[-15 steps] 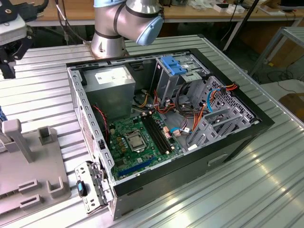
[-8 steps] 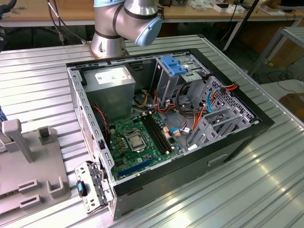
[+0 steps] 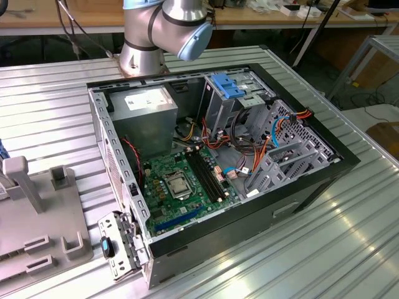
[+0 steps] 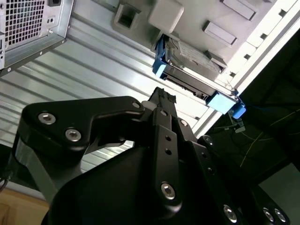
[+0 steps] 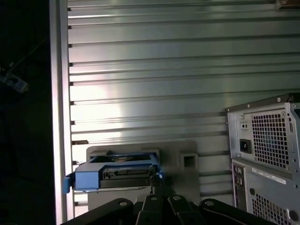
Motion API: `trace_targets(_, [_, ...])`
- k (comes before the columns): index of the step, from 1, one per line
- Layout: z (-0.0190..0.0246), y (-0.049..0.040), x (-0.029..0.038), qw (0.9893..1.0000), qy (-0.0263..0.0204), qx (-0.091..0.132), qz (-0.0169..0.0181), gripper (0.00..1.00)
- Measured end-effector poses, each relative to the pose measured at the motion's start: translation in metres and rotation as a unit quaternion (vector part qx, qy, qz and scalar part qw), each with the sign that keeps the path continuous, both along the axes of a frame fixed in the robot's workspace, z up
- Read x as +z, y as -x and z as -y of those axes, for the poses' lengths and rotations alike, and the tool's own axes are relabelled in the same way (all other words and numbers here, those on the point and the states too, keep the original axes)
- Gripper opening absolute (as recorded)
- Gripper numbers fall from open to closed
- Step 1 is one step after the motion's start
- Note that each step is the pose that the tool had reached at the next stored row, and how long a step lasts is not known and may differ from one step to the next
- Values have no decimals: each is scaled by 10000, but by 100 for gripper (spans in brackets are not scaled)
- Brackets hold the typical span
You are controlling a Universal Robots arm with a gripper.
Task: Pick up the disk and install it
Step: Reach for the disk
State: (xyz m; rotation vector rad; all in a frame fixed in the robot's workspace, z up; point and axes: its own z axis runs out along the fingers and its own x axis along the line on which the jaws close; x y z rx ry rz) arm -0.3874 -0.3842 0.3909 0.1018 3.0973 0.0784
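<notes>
Currently logging the disk [image 4: 190, 65] standing on edge in the grey fixture plate [image 4: 194, 23], near the edge of the ribbed tabletop [image 4: 93, 70], apart from the open computer case [image 3: 293, 193]. Reading the gripper [image 4: 161, 96] as still above the disk in both wrist views; no contact. Gripper shut, fingers together, in both wrist views.

For a clean pick, by judgement: centre over the dark drive body, square to the long sides, clear of the blue end tabs [image 4: 225, 104]. Close on the carrier's rigid side rails rather than on the tabs, likely springy. Lift straight up off the plate, keeping level, to avoid snagging on the raised blocks [image 4: 165, 14]. Watch the tabletop edge close by: risk of a drop off the side.

Counting: one disk, two blue end tabs on it, one gripper, one robot arm [image 3: 162, 31], one fixture plate, at least two raised blocks on the plate, one computer case, one paler blue bracket [image 3: 227, 87] inside the case.
</notes>
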Motion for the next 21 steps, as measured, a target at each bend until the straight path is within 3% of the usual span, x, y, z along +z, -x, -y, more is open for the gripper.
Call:
trace_targets(2, [3,103,0,10000,-28,2,-1,11])
trace_targets(10, [8,313,-2,10000,-39,2,-1,11])
trace_targets(14, [43,442,-7,10000,-39,2,-1,11])
trace_targets(17, [92,597,-18,10000,-39,3,-1,11])
trace_targets(21, [98,636,-19,10000,-39,3,-1,11])
